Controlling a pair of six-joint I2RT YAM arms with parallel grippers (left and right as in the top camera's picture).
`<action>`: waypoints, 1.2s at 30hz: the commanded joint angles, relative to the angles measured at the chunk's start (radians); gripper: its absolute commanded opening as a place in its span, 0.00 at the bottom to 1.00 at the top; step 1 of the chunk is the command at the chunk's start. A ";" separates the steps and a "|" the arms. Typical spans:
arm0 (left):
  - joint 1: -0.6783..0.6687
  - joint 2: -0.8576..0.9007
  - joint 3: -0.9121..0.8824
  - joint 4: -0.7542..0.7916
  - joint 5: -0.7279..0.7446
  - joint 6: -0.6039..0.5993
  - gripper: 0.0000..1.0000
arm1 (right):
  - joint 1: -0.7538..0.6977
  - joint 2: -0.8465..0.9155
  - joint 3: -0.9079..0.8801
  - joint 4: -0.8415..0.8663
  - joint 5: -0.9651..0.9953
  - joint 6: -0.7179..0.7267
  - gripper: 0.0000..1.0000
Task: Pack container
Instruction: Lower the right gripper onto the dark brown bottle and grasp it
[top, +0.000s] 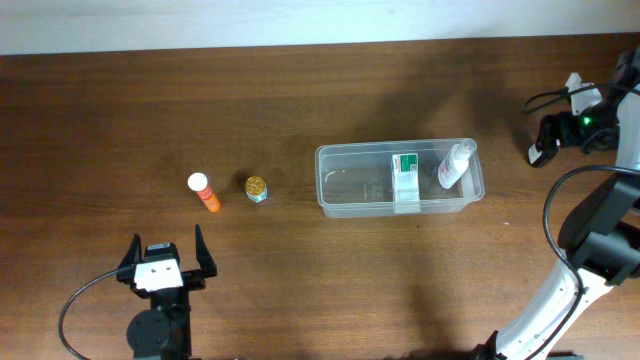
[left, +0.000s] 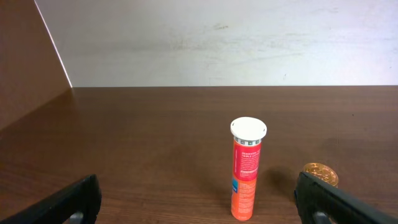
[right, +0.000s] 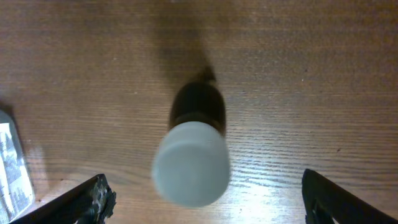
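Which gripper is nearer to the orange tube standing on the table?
Left. The left gripper is just short of the orange tube, which stands ahead of its open jaws; the right gripper is far off, beyond the container.

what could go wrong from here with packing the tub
1. The orange tube stands upright, tall and narrow; a glancing finger of the left gripper could tip it and send it rolling.
2. The gold-lidded jar sits close beside it, so a wide approach may knock it.
3. The container already holds a box and a bottle; only its left part looks free.
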 joint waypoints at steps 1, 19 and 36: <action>0.007 -0.008 -0.007 0.003 0.017 0.015 0.99 | -0.003 0.016 0.012 0.010 -0.036 -0.012 0.88; 0.007 -0.008 -0.007 0.003 0.017 0.015 0.99 | 0.018 0.060 0.012 0.039 -0.083 0.001 0.71; 0.007 -0.008 -0.007 0.003 0.017 0.015 0.99 | 0.017 0.061 -0.010 0.054 -0.080 0.008 0.72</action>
